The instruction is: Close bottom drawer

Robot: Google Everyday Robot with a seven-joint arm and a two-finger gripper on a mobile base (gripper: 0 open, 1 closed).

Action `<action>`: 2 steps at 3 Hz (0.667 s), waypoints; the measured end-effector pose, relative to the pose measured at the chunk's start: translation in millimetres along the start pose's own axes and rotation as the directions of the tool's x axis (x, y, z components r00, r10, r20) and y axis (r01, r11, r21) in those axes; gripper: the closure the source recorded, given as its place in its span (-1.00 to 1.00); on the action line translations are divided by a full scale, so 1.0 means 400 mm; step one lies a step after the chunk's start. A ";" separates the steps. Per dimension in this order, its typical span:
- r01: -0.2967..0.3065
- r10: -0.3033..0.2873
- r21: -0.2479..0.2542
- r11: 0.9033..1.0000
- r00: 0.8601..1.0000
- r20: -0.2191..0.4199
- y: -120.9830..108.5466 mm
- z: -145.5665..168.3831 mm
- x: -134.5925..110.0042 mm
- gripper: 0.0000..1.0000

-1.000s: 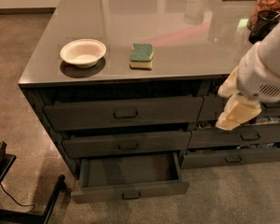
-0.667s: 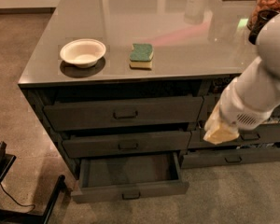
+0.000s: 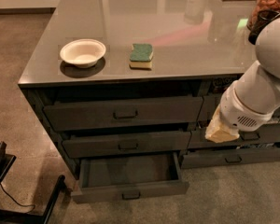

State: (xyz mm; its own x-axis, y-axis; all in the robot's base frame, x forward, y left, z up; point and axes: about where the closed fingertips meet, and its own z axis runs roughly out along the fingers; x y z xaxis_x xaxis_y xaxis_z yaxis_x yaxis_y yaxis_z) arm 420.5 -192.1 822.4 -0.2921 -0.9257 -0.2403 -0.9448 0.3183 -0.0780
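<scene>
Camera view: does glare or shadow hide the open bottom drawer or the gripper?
In the camera view, no: the bottom drawer is dim inside but readable; glare and a pink streak lie on the countertop, away from it; the bowl throws a soft shadow; the gripper shows pale against the dark drawer fronts at the frame's right, higher than the open drawer.

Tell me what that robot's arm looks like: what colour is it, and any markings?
The arm is smooth, glossy white, built of fat rounded segments with a dark seam between them. No cables show. Near the wrist is a small patch of dark vent slots. The end effector is a pale cream-yellow, blocky piece; it sits at the right, in front of the narrower drawers.
</scene>
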 end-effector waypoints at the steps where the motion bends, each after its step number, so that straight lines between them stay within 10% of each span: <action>1: -0.015 0.016 -0.019 1.000 0.998 0.067 0.016 0.058 0.022 1.00; 2: -0.063 0.097 -0.139 0.988 0.963 0.250 0.105 0.288 0.090 1.00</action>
State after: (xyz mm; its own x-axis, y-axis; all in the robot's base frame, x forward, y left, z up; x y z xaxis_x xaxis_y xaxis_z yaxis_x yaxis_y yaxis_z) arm 387.7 -188.4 699.0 -0.3358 -0.8099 -0.4809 -0.9358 0.3448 0.0728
